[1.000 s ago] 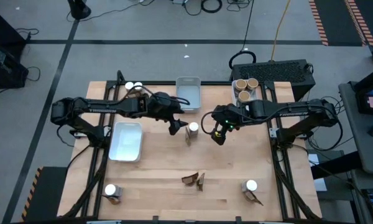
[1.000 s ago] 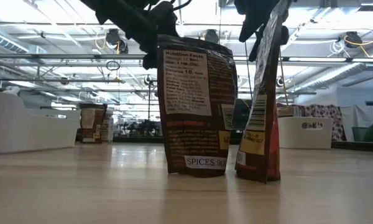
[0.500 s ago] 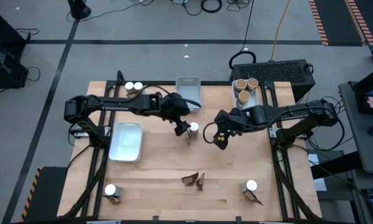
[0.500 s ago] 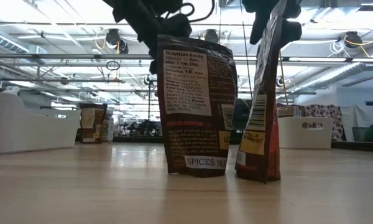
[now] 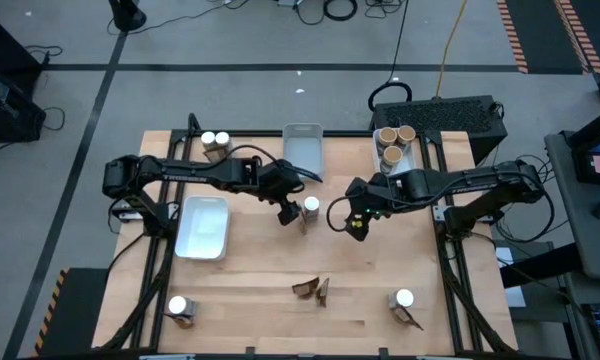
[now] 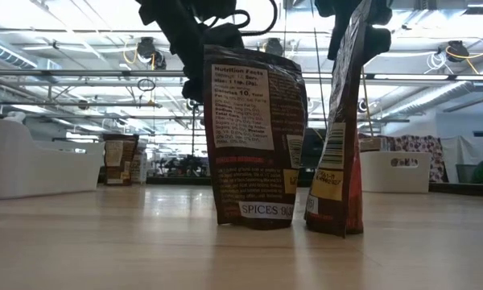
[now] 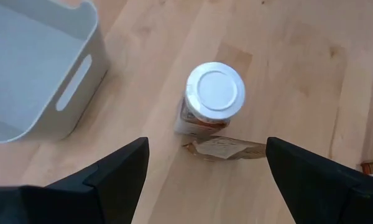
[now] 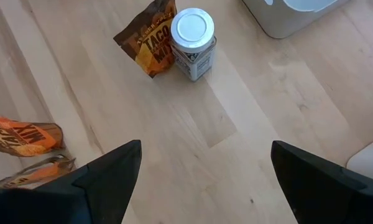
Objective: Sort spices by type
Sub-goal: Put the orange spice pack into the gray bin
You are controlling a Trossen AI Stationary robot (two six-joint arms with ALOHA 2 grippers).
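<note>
Now the open left pincer [image 5: 287, 210] has edged nearer the white-capped jar [image 5: 311, 205].

Two matte-black jointed arms, tubular links, black cables looping off the wrists. White lettering along the left arm's [image 5: 180, 170] forearm. Small green and yellow lights on the right arm's [image 5: 450, 180] wrist. Gripper fingers are wide, flat, dark slabs.

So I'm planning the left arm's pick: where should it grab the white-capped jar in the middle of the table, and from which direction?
Probably from straight above, fingers closing across the round white cap or the body just under it. The jar stands upright beneath the open left gripper, but a packet lies against its base, so a low side grip would likely catch that.
</note>
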